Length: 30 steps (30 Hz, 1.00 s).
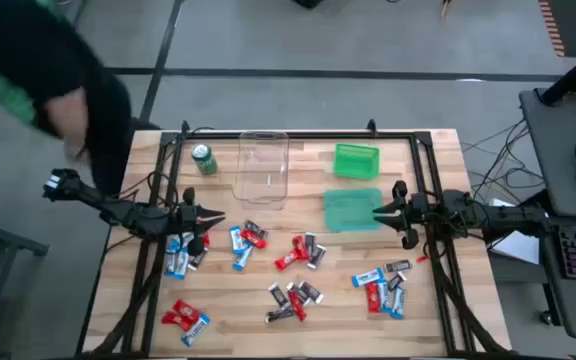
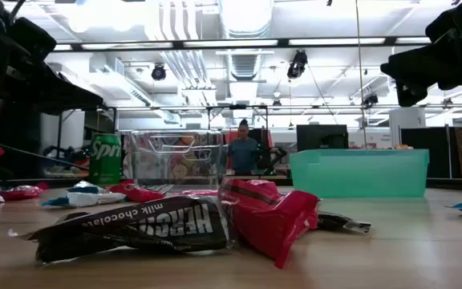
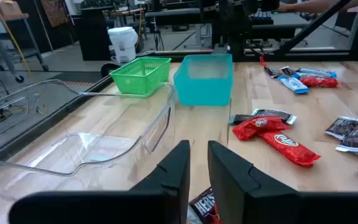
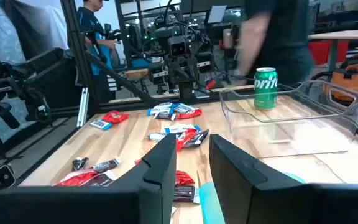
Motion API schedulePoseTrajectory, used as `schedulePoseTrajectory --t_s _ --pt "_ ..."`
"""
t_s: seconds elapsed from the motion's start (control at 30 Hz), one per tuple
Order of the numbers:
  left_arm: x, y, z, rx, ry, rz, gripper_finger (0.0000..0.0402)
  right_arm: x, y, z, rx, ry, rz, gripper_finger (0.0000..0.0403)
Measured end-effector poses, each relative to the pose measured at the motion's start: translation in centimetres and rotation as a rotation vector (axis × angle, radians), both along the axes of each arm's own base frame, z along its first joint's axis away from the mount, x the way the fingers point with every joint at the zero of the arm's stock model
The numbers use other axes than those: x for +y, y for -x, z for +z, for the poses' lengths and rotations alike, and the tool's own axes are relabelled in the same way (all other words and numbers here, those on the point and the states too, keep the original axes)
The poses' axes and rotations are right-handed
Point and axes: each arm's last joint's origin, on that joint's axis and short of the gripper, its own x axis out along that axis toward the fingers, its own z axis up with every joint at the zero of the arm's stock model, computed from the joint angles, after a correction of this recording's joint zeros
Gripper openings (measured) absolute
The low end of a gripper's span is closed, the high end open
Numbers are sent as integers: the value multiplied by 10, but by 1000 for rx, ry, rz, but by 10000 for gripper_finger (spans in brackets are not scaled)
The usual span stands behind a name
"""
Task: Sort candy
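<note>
Many small wrapped candy bars lie flat on the wooden table in loose groups: blue-and-white and red ones (image 1: 183,250) under my left gripper, others at the middle (image 1: 303,250), near middle (image 1: 293,298), right (image 1: 383,285) and near left (image 1: 186,318). A black-and-silver bar (image 2: 135,227) and a red one (image 2: 271,213) lie close to the low camera. My left gripper (image 1: 200,215) hangs above the left group, a little open and empty (image 3: 199,168). My right gripper (image 1: 388,212) hangs at the teal bin's right side, open and empty (image 4: 192,165).
A clear plastic bin (image 1: 261,168), a green basket (image 1: 356,160) and a teal bin (image 1: 351,208) stand toward the far side. A green soda can (image 1: 204,159) stands left of the clear bin. A person (image 1: 48,70) is beyond the table's far left corner.
</note>
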Motion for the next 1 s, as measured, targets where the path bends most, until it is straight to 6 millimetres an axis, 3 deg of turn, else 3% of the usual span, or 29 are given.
schedulePoseTrajectory --t_s 0.43,1.0 --pt "0 0 0 0 0 0 40 0 0 0 0 0 0 70" --pt "0 0 0 0 0 0 40 0 0 0 0 0 0 89"
